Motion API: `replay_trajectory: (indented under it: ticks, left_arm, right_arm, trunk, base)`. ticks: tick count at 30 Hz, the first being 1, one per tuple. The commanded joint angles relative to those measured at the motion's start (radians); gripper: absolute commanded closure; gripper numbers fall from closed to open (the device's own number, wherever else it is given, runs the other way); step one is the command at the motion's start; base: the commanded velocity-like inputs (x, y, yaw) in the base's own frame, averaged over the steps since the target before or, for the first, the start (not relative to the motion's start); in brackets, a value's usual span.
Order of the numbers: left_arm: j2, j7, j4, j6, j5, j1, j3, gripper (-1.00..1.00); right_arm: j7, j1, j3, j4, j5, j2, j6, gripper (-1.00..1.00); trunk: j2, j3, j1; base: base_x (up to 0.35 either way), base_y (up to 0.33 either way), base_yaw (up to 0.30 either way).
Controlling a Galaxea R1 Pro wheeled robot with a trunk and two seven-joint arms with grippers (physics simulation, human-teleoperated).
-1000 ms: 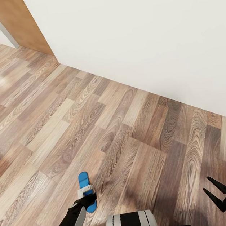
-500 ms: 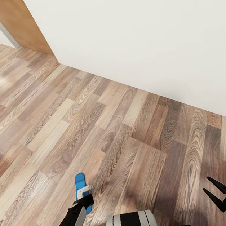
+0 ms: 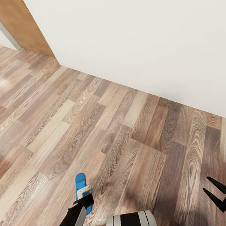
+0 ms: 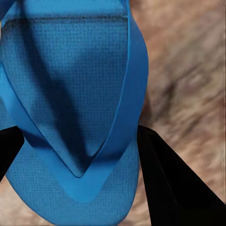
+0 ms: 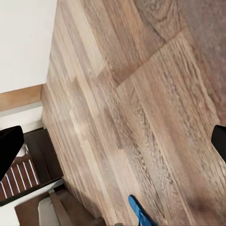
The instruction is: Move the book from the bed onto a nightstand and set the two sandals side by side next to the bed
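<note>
Left gripper [image 3: 84, 202]: fingers [image 4: 174, 183] clamping one blue sandal [image 3: 80, 184], which is projecting forward beyond the fingertips over the wood floor [image 3: 123, 133]. Right gripper [image 3: 212, 188]: fingers spread apart, holding nothing, hanging above bare floor beside the white wall [image 3: 144, 31].

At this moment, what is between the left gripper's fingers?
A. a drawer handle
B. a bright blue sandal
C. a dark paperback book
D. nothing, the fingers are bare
B: in the left wrist view the blue sandal lies between the two black fingers, and the head view shows the left gripper closed on it above the wooden floor.
</note>
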Motion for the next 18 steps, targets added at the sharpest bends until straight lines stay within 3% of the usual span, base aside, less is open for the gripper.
replay_trajectory:
  ticks: [1, 10, 18]
  left_arm:
    - [0.0, 0.005, -0.002, 0.007, 0.004, 0.0, 0.0, 1.0]
    - [0.0, 0.005, -0.002, 0.007, 0.004, 0.0, -0.001, 1.0]
    - [0.0, 0.005, -0.002, 0.007, 0.004, 0.0, -0.001, 1.0]
  right_arm:
    - [0.0, 0.0, 0.0, 0.0, -0.006, 0.0, 0.007, -1.0]
    - [0.0, 0.0, 0.0, 0.0, -0.006, 0.0, 0.007, -1.0]
    - [0.0, 0.0, 0.0, 0.0, -0.006, 0.0, 0.007, -1.0]
  trunk:
    - [0.0, 0.003, -0.001]
    - [0.001, 0.011, -0.002]
    - [0.002, 0.042, -0.005]
  base:
    - [0.0, 0.0, 0.0]
    - [0.0, 0.0, 0.0]
    - [0.0, 0.0, 0.0]
